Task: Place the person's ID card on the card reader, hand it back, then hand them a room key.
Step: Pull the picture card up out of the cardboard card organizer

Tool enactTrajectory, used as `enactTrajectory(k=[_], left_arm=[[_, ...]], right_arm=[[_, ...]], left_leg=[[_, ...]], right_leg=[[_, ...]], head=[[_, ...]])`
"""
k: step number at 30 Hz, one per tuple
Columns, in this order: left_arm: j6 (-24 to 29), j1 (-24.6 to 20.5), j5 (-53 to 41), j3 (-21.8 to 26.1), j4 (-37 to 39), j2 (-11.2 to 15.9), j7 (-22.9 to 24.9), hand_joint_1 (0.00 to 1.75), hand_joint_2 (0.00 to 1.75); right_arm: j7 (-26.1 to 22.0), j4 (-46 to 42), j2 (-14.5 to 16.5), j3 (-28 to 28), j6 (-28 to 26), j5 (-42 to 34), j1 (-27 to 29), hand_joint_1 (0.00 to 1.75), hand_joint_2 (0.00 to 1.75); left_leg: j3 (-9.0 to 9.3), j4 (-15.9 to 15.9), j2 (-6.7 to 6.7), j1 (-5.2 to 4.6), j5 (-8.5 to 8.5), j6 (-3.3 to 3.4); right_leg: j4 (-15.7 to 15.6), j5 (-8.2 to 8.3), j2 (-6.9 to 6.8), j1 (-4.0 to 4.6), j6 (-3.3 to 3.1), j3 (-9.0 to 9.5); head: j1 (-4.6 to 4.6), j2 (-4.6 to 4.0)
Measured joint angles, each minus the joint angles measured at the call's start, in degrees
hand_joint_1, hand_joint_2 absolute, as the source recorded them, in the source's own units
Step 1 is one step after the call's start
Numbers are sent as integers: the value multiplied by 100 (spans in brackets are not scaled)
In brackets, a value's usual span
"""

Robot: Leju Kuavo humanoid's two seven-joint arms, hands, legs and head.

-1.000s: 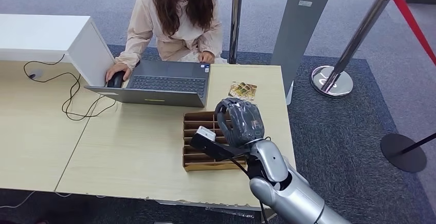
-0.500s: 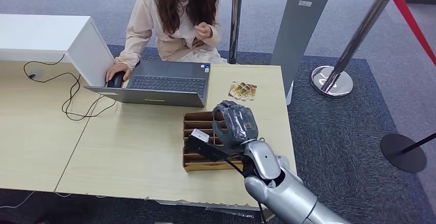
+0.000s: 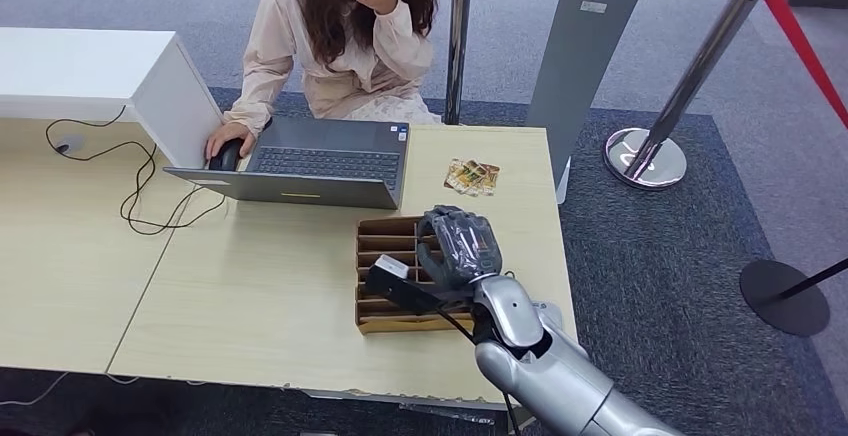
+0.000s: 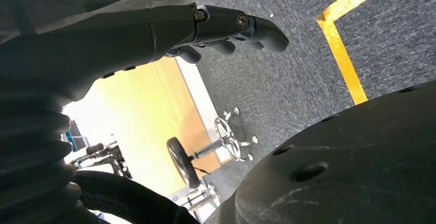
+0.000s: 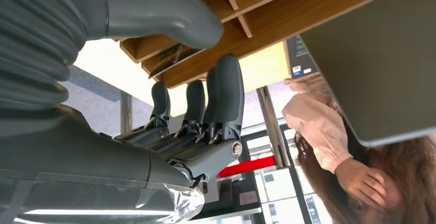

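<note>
My right hand [image 3: 460, 246] hovers low over the wooden slotted box [image 3: 385, 256] near the table's front right, fingers curved down toward the slots. In the right wrist view that hand [image 5: 195, 111] has its thumb and fingers apart, close to the box [image 5: 288, 13]. A dark patterned card [image 5: 167, 58] lies in a slot between them, and nothing is gripped. Several patterned cards [image 3: 472, 176] lie on the table beyond the box. My left hand [image 4: 154, 29] hangs over the carpet, fingers extended and holding nothing. The person [image 3: 340, 46] sits behind the table.
An open laptop [image 3: 310, 161] stands just left of and beyond the box, and the person's hand rests on a mouse [image 3: 225, 156]. A white cabinet [image 3: 90, 71] and a black cable [image 3: 140, 196] are at the left. A grey post [image 3: 580, 56] and stanchions [image 3: 645, 156] stand right of the table.
My right hand has sunk lower over the slotted box and shifted slightly left. The person lifted one hand from the laptop edge up to their head.
</note>
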Motion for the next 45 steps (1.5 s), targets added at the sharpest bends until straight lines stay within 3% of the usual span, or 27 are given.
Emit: enactTrajectory(k=[3, 4, 17, 27, 30, 36, 45], left_arm=[[-7, 7, 0, 15, 3, 0, -20, 0, 0], [-8, 9, 1, 19, 4, 0, -28, 0, 0], [-28, 36, 24, 42, 37, 0, -143, 0, 0], [-40, 55, 22, 80, 50, 0, -216, 0, 0], [-45, 60, 22, 84, 50, 1, -233, 0, 0], [-54, 66, 22, 88, 52, 2, -268, 0, 0], [-57, 80, 24, 95, 52, 2, -334, 0, 0]], right_arm=[[-1, 100, 1, -4, -2, 2, -11, 0, 175], [-3, 125, 2, -5, -5, 5, -11, 0, 175], [-22, 257, 11, -76, -11, 79, -39, 1, 175], [-38, 266, 14, -102, 2, 102, -38, 13, 175], [-46, 267, 17, -104, 20, 115, -37, 20, 175], [-48, 268, 18, -106, 42, 132, -36, 57, 175], [-66, 276, 20, -106, 44, 175, -35, 46, 175]], left_leg=[[1, 0, 0, 0, 0, 0], [1, 0, 0, 0, 0, 0], [2, 0, 1, 0, 0, 0], [3, 1, 1, 0, 0, 0], [3, 1, 1, 0, 0, 0], [3, 1, 1, 0, 0, 0], [3, 1, 1, 0, 0, 0]], right_leg=[[0, 0, 0, 0, 0, 0], [0, 0, 0, 0, 0, 0], [0, 0, 0, 0, 0, 1], [0, 0, 1, 0, 0, 1], [0, 0, 1, 0, 0, 1], [0, 0, 1, 0, 0, 1], [0, 0, 1, 0, 0, 1]], head=[[0, 0], [0, 0], [1, 0], [-1, 1], [0, 1], [1, 1], [-1, 1]])
